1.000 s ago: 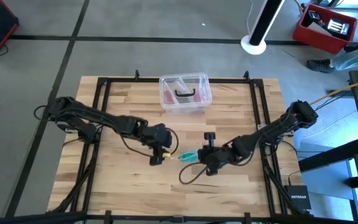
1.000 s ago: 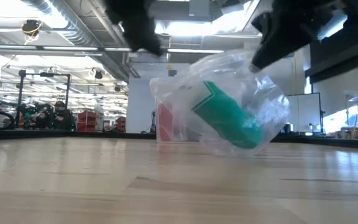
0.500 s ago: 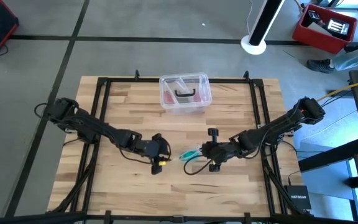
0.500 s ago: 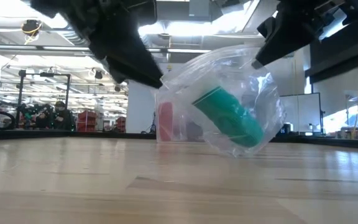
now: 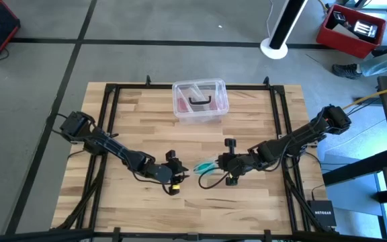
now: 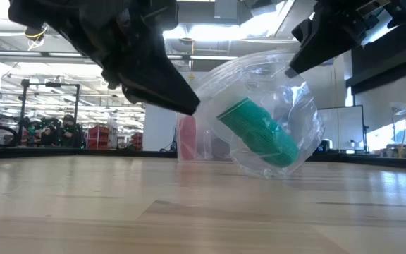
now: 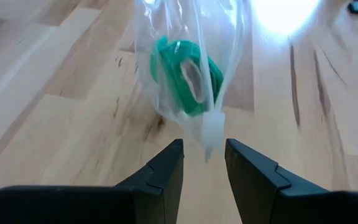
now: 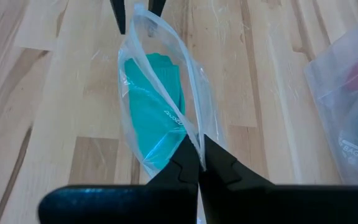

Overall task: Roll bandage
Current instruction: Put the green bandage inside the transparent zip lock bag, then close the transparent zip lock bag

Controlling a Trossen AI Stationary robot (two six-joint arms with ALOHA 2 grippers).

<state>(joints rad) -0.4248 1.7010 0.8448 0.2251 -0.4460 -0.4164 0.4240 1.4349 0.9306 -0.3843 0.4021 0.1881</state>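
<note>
The bandage is a compact teal-green roll inside an open clear plastic bag. The bag hangs near the middle of the wooden table, towards its near edge, with its bottom resting on or just above the boards; from above it shows as a small teal patch between the two arms.

The right gripper has its fingers pinched tight together on the bag's top edge, on the right side of the bag, and holds the bag up by that strip of plastic. In its wrist view the roll lies below the pinched seam, inside the bag.

The left gripper sits just left of the bag. Its two dark fingers stand partly apart, with a narrow gap between them. The bag's white corner hangs just at that gap, but the fingers are not closed on it, and whether they touch the plastic cannot be told.

At the far middle of the table stands a clear plastic box with pinkish contents, well apart from both grippers.
</note>
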